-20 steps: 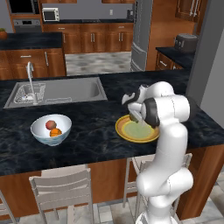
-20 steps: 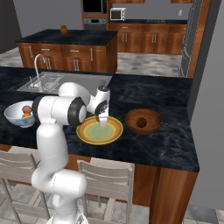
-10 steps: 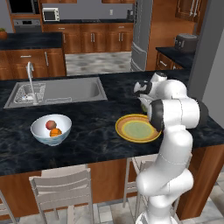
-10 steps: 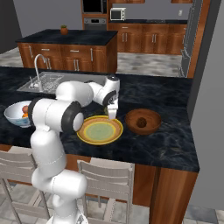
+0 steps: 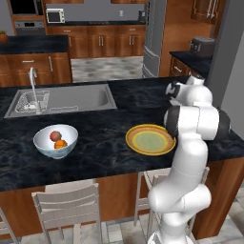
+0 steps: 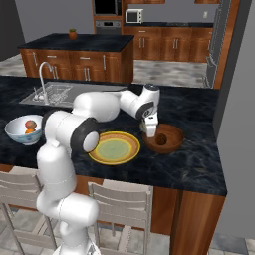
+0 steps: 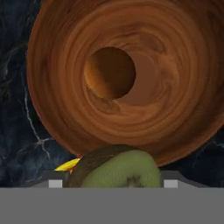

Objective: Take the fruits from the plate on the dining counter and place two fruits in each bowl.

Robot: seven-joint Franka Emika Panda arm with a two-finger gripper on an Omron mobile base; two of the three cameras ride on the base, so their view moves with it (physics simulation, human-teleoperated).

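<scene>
Since the earlier frame we move the end effector (image 6: 150, 130), closed on the dark green fruit (image 7: 116, 168), from the plate (image 6: 114, 148) to above the wooden bowl (image 6: 167, 139) on the table (image 6: 199, 164), so next we should release it there.

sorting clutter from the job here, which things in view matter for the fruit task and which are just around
Job:
- green fruit in the gripper
- wooden bowl, one fruit inside
- white bowl, two fruits
- plate, no fruit on it

Around:
- sink
- faucet
- chairs
- microwave
</scene>
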